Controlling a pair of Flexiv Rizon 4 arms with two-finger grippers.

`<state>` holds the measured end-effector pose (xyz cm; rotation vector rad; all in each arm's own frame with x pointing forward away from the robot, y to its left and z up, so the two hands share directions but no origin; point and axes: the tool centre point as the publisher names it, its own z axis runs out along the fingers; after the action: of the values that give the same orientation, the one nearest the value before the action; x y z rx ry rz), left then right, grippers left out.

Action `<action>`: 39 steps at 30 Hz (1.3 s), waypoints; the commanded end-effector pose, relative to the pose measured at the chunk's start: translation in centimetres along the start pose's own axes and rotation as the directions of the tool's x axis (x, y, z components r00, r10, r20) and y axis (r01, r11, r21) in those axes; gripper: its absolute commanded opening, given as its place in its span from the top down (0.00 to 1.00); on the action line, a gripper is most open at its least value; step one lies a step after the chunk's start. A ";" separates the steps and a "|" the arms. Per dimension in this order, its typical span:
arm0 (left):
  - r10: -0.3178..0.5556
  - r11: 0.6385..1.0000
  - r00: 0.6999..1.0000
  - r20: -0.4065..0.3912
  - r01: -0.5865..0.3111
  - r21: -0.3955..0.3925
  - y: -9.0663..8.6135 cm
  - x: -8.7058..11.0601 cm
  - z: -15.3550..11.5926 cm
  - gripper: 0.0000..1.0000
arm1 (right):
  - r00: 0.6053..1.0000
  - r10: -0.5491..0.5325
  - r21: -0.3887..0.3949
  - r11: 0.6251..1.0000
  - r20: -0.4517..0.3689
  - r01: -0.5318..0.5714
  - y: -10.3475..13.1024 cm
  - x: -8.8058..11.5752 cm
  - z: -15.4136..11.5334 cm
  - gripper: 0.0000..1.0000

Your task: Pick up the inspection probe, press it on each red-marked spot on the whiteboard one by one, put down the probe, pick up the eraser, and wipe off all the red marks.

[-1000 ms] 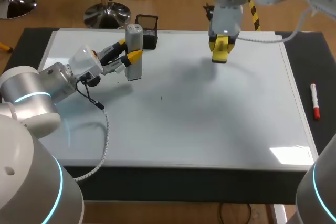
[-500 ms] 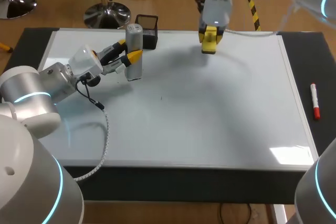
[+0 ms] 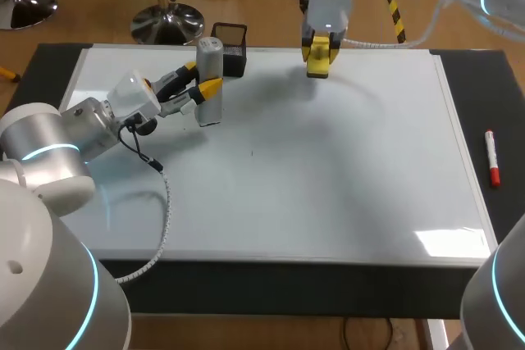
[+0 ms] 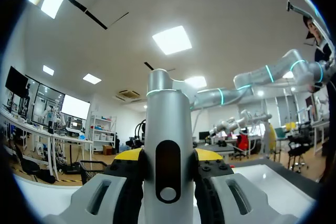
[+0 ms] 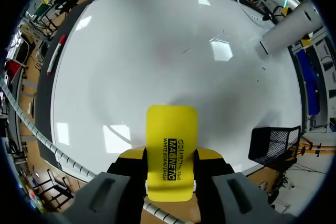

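Our left gripper (image 3: 199, 92) (image 4: 168, 162) is clamped on the probe (image 3: 210, 79) (image 4: 168, 129), one yellow-tipped finger on each side of the grey cylinder. The probe stands upright over the whiteboard (image 3: 328, 186), in its far left part. We cannot tell whether its lower end touches the surface.

Our right gripper (image 3: 318, 53) (image 5: 170, 167) grips the eraser (image 3: 318, 63) (image 5: 171, 148), a yellow block pinched between both fingers and sticking out past their tips. It hangs over the whiteboard's far edge, near the middle of that edge and above the surface. The wrist view shows the white surface spreading out ahead of the eraser.

The eraser and the probe are well apart, with a stretch of the far edge between them. From both grippers the whiteboard runs wide toward the near edge and the right edge.

A black mesh basket (image 3: 232, 47) (image 5: 273, 145) sits at the far edge, just behind and beside the probe, between the two grippers but much nearer the left one. Its inside is dark and we cannot tell what it holds.

A red marker (image 3: 491, 157) (image 5: 55, 54) lies on the dark table (image 3: 500, 79) just beyond the whiteboard's right edge, parallel to it and well away from both grippers.
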<state>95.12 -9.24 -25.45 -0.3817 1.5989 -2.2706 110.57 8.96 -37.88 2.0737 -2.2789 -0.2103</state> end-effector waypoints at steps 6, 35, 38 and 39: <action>0.001 1.000 1.000 0.001 -0.001 0.001 -0.1 0.0 0.0 1.00 | 1.000 -0.001 0.005 1.000 -0.005 0.001 0.2 0.1 -0.3 1.00; 0.001 1.000 1.000 0.001 -0.001 0.001 -0.1 0.0 0.0 1.00 | 0.991 -0.130 -0.008 0.991 0.004 0.130 -5.1 -5.0 2.5 1.00; 0.001 1.000 1.000 0.001 -0.001 0.001 -0.1 0.0 0.0 1.00 | 0.990 -0.141 -0.014 0.990 0.005 0.141 -5.2 -5.3 2.9 1.00; 0.001 1.000 1.000 0.001 -0.001 0.001 -0.1 0.0 0.0 1.00 | 0.990 -0.141 -0.016 0.990 0.006 0.141 -5.2 -5.4 3.0 1.00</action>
<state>95.12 -9.24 -25.45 -0.3817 1.5989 -2.2706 114.66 13.57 -40.60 2.2519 -2.1545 -0.2072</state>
